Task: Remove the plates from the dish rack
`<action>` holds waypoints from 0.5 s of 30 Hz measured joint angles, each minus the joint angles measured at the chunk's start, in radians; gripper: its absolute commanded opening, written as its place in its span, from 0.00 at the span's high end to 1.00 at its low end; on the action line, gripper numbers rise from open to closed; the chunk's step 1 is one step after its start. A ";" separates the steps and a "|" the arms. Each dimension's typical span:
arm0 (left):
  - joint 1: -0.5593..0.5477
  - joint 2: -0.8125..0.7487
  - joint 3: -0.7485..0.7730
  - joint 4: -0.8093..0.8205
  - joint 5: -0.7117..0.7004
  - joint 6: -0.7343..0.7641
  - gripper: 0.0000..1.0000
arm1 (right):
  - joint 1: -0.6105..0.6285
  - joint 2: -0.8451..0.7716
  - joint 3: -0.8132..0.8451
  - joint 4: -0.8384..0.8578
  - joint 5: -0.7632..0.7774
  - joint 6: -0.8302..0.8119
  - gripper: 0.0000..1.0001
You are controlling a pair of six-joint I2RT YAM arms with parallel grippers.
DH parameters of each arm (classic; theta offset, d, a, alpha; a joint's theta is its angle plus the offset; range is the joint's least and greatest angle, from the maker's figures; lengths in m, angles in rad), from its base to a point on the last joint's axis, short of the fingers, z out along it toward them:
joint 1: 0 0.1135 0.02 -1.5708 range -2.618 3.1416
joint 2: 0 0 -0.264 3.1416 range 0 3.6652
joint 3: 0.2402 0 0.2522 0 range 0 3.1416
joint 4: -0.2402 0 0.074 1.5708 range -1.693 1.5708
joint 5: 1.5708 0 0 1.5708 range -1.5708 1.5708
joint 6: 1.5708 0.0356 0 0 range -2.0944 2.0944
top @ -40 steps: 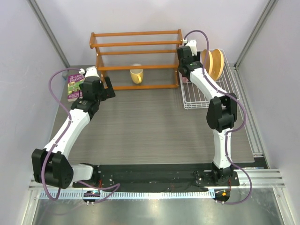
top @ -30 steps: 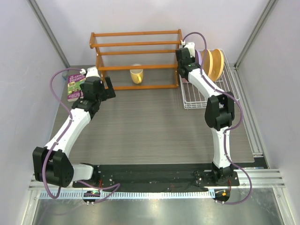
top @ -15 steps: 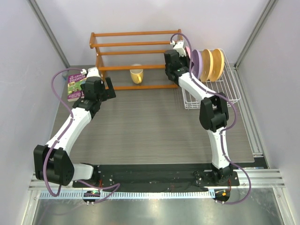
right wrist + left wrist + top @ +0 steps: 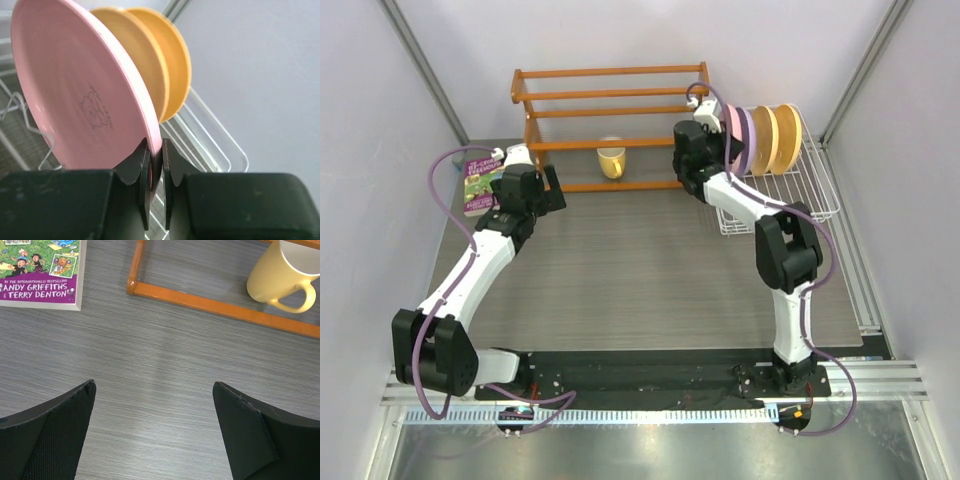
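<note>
The white wire dish rack (image 4: 798, 190) sits at the back right. A pink plate (image 4: 728, 122), a lavender plate (image 4: 744, 138) and two orange-yellow plates (image 4: 766, 138) stand on edge in a row at it. My right gripper (image 4: 708, 128) is shut on the pink plate's (image 4: 85, 100) lower rim, one finger on each face. The right wrist view has the orange-yellow plates (image 4: 172, 65) behind the pink one; the lavender one is hidden there. My left gripper (image 4: 154, 385) hangs open over bare table, holding nothing.
A brown wooden slatted shelf (image 4: 610, 120) stands at the back, with a yellow mug (image 4: 611, 160) under it. A purple book (image 4: 478, 185) lies at the left, by my left gripper (image 4: 550, 190). Grey walls close in both sides.
My right gripper has moved up a little with the pink plate's rim between its fingers and closed a little tighter. The rack has shifted slightly. The left arm has stayed still.
</note>
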 measured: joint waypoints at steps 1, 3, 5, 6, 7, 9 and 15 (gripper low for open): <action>0.000 0.000 0.000 0.000 0.000 0.000 0.01 | -0.001 -0.022 -0.006 0.000 0.003 0.000 0.99; 0.000 0.000 0.000 0.000 0.001 -0.001 0.01 | -0.003 -0.071 -0.010 0.001 0.020 -0.004 0.99; 0.000 -0.002 -0.001 0.000 0.004 -0.002 0.01 | -0.003 -0.111 -0.010 0.003 0.032 -0.007 0.99; 0.000 -0.005 -0.002 0.000 0.006 -0.003 0.01 | -0.003 -0.130 -0.010 0.004 0.039 -0.007 0.99; 0.000 -0.007 -0.002 -0.001 0.012 -0.003 0.01 | -0.003 -0.151 -0.013 0.005 0.042 -0.006 0.99; 0.000 -0.013 -0.002 0.000 0.022 -0.004 0.01 | -0.003 -0.190 -0.023 -0.026 0.040 0.015 0.98; 0.000 -0.043 -0.038 0.029 0.177 -0.031 0.01 | 0.004 -0.349 -0.027 -0.409 -0.174 0.294 0.96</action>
